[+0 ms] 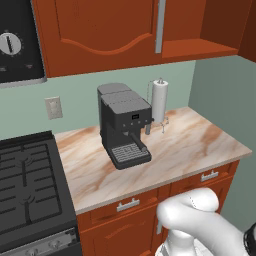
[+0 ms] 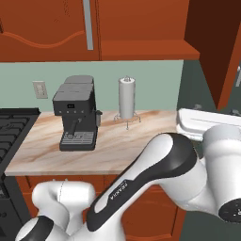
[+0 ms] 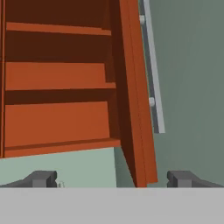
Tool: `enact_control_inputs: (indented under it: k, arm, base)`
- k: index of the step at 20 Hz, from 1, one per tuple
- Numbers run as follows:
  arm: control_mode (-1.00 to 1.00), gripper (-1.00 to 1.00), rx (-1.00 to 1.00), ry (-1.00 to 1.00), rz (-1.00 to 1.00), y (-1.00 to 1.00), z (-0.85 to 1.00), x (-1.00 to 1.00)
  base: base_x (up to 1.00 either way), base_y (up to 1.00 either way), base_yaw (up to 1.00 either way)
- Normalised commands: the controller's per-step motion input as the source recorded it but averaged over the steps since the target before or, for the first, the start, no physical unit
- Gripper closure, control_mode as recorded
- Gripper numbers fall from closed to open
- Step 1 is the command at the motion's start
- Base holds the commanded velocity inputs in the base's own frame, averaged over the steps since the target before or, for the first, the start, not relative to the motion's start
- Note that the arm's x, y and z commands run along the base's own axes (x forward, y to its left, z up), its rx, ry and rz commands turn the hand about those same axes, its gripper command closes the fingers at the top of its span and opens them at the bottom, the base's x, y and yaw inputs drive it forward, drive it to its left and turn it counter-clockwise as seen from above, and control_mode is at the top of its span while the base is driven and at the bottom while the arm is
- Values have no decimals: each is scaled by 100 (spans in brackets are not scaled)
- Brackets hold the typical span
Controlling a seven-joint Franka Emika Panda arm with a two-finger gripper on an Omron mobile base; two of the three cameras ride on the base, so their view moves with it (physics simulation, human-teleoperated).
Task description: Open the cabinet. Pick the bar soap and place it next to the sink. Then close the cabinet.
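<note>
**Colours Around Me**

My cabinet (image 1: 100, 35) is reddish-brown with a silver handle (image 1: 160, 25). I see a dark grey coffee machine (image 1: 122, 122), a white paper-towel roll (image 1: 159, 100), a beige-veined marble counter (image 1: 190, 145), and a pale green wall (image 1: 80, 100).

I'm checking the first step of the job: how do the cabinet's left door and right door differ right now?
The left door lies shut and flat against the cabinet, while the right door is swung out, baring the shelf. The left door shows its arched front panel; the right door shows mostly its edge. Both are reddish-brown wood with a long silver bar handle.
</note>
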Motion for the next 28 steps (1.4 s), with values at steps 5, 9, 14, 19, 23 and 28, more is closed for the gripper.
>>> enact_control_inputs:
  k: [5, 9, 14, 19, 23, 28]
  arm:
    - [-100, -100, 0, 0, 0, -37, 0, 0]
    - [-100, -100, 0, 0, 0, -28, 0, 2]
    - [-100, -100, 0, 0, 0, -13, 0, 11]
    - [-100, -100, 0, 0, 3, -1, 0, 1]
    - [-100, -100, 0, 0, 7, 0, 0, 0]
    - [-100, -100, 0, 0, 4, 0, 0, 10]
  base:
    - [0, 0, 0]
    - [0, 0, 0]
    - [0, 0, 0]
    - [0, 0, 0]
    - [0, 0, 0]
    - [0, 0, 0]
